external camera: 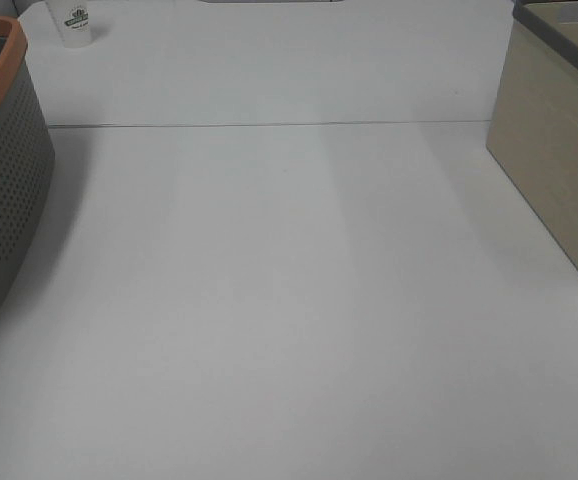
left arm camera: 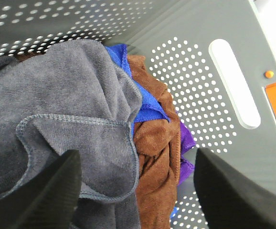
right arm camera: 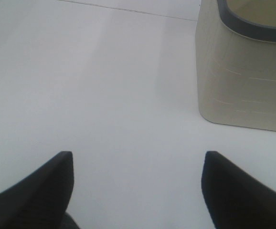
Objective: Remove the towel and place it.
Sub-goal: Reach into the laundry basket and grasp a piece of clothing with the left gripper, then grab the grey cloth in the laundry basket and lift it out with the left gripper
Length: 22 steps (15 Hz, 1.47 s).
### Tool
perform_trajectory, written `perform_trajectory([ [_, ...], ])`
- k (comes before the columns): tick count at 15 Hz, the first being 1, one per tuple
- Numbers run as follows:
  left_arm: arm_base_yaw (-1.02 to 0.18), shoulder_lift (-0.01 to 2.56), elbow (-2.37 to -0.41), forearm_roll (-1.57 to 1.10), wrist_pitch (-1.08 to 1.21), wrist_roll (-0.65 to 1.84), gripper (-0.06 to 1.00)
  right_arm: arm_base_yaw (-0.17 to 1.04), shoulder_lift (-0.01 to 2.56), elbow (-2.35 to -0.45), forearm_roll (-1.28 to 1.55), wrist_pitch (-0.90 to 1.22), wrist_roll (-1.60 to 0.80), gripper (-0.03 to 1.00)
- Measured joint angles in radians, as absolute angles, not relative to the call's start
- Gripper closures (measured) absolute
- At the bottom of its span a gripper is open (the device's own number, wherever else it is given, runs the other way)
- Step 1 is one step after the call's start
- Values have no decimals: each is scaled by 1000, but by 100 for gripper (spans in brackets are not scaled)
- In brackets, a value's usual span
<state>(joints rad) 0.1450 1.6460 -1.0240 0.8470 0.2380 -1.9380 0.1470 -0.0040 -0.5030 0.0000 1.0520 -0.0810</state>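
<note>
Left wrist view gives you the inside of the grey basket (left arm camera: 214,76); exterior high shows only its outer wall. The towel (left arm camera: 66,119) lies crumpled there beside a brown cloth (left arm camera: 152,143) and a blue cloth (left arm camera: 145,107). Your left tool (left arm camera: 137,157) hangs spread wide above the towel's hem, gripping nothing. Your right tool (right arm camera: 138,155), also wide, hovers over the bench (right arm camera: 104,86) near the beige basket (right arm camera: 238,81).

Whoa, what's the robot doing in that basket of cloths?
The left gripper is open and reaching into the grey basket, poised over the dark grey towel. It has not grabbed it yet. The towel lies bunched beside a blue cloth, a brown cloth and a purple cloth. The right gripper is open too, hovering over the white table near the beige basket.
</note>
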Motion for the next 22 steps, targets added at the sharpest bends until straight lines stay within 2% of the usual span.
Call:
perform_trajectory([
  [17,145,1831,-1136,855,261,-2086,31,147,-4,-503,0,1052,-80,23],
  [22,145,1879,-1153,855,260,-2089,36,147,-4,-503,0,1052,-79,23],
])
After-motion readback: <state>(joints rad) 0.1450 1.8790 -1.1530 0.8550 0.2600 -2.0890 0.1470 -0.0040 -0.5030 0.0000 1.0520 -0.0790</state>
